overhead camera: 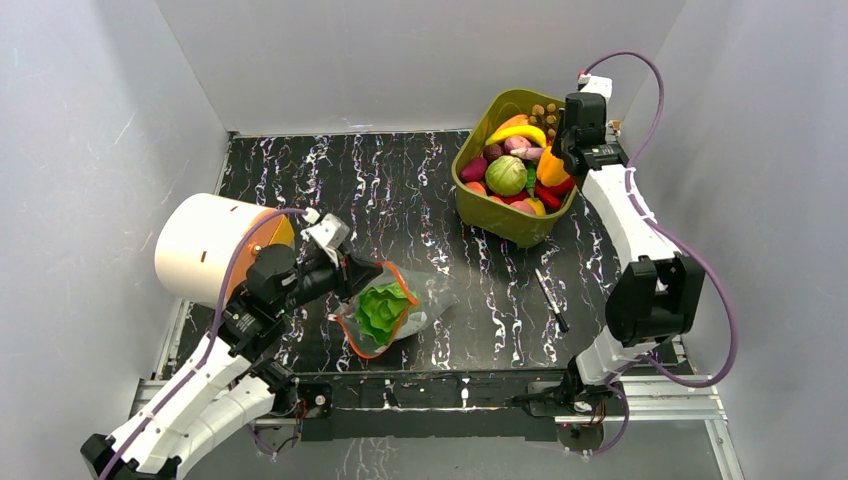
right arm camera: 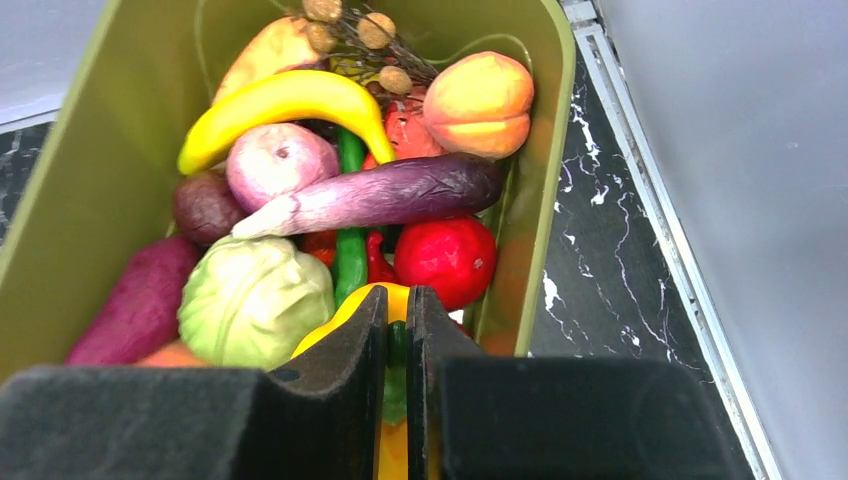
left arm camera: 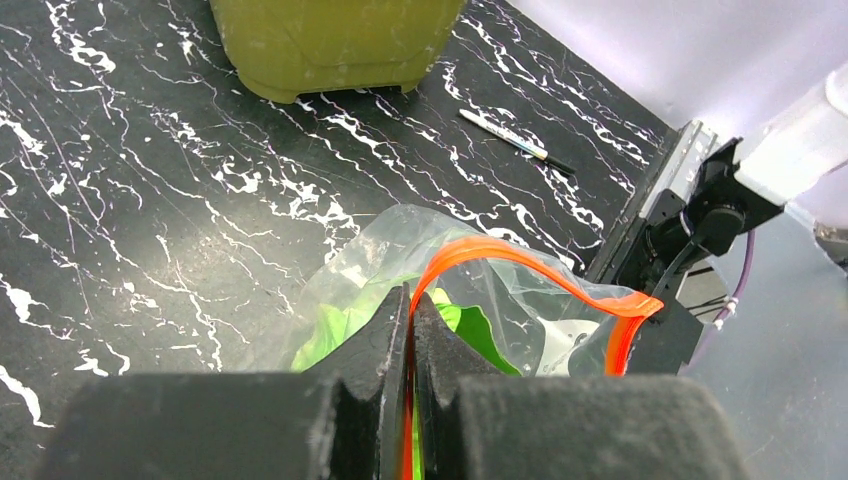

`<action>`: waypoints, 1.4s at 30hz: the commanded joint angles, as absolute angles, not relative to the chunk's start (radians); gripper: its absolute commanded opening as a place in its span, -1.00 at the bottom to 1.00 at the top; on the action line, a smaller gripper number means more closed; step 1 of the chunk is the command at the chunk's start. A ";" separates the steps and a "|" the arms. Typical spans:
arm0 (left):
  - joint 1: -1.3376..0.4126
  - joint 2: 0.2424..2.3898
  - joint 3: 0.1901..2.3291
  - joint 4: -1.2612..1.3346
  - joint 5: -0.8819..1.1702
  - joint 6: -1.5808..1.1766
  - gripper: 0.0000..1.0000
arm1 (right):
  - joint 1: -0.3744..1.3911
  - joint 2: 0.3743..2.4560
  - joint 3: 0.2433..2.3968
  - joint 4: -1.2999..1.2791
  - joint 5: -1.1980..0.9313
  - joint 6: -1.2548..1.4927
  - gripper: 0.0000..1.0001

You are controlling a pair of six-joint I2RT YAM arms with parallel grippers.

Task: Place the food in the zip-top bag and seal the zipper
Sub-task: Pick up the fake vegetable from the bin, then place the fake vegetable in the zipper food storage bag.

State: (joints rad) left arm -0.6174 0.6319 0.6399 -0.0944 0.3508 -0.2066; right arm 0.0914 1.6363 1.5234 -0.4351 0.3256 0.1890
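Observation:
The clear zip-top bag (overhead camera: 425, 312) hangs from my left gripper above the black marbled table with its mouth held open, and a green lettuce (overhead camera: 380, 308) sits inside it. My left gripper (left arm camera: 411, 300) is shut on the orange-red zipper (left arm camera: 520, 255) strip at the mouth's far corner. The rest of the food fills the olive-green tub (overhead camera: 505, 225). My right gripper (right arm camera: 398, 300) reaches into the tub and is shut on the green stem of a yellow pepper (right arm camera: 340, 320). Beyond it lie a purple eggplant (right arm camera: 390, 193), a pale cabbage (right arm camera: 255, 300) and a banana (right arm camera: 290, 100).
A white and orange cylinder (overhead camera: 205, 245) stands at the left, beside my left arm. A pen (overhead camera: 551, 300) lies on the table between the tub and my right arm's base. Grey walls close in the table on three sides.

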 commanded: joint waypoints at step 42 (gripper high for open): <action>-0.620 0.949 0.962 -0.198 0.151 -0.553 -1.00 | 0.747 1.008 1.133 -0.039 -0.161 0.419 -1.00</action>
State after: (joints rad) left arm -0.6174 0.9581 0.9348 -0.2100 0.1207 -0.5385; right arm 0.7212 1.0397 1.1419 -0.2085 -0.0566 0.3626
